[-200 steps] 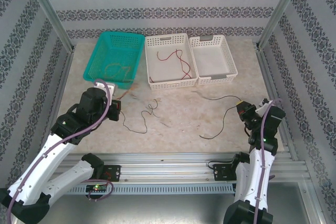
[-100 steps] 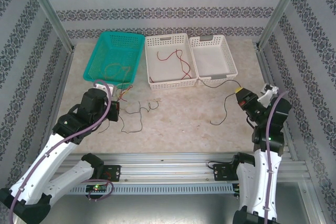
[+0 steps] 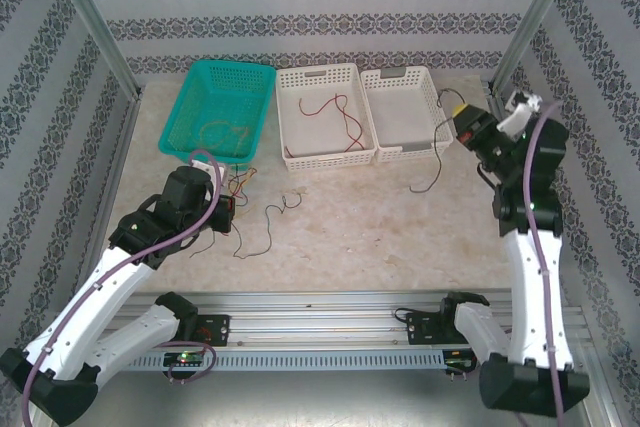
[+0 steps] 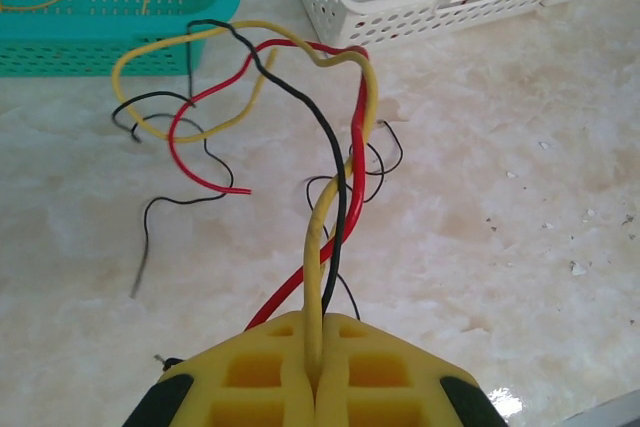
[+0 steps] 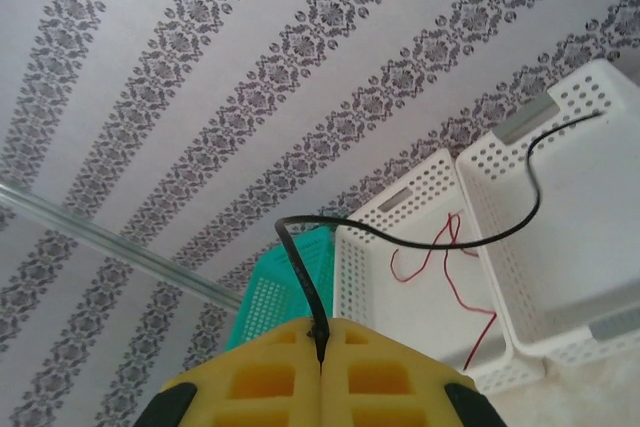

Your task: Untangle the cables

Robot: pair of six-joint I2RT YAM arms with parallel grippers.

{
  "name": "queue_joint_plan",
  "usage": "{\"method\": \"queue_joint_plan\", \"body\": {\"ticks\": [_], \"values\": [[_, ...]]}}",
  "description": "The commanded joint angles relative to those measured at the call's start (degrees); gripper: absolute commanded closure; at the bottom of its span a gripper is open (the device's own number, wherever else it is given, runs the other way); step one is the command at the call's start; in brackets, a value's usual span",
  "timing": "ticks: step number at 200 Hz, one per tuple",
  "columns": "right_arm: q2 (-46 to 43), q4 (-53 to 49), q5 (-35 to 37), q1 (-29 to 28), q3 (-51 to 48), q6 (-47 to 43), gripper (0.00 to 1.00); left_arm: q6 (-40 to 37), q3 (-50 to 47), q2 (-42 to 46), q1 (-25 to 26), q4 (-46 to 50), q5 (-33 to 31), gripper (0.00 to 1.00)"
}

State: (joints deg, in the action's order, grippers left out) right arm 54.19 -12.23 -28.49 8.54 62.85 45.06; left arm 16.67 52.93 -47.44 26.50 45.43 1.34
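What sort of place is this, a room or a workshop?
Most likely a robot test booth, not a home: a left arm and right arm mounted on a metal rail, wallpaper panels framed by a metal post, and loose wires near a teal basket.

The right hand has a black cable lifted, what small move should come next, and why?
Probably shift the right hand over the rightmost white basket, then release: its black cable hangs free of the others, right beside that basket.
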Motion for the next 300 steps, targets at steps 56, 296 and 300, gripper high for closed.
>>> {"method": "queue_joint_plan", "body": {"ticks": [56, 296, 300], "values": [[22.5, 0.2, 17.6, -6.1, 13.2, -9.8, 1.0, -1.3, -0.8, 0.2, -0.4, -2.5, 0.3, 1.0], [51.2, 5.0, 26.4, -10.8, 22.9, -14.1, 1.0, -1.7, -1.2, -1.3, -0.4, -3.0, 0.7, 1.0], [51.3, 4.9, 26.5, -10.8, 22.7, -13.9, 1.0, -1.7, -1.1, -1.3, -0.5, -3.0, 0.7, 1.0]]}}
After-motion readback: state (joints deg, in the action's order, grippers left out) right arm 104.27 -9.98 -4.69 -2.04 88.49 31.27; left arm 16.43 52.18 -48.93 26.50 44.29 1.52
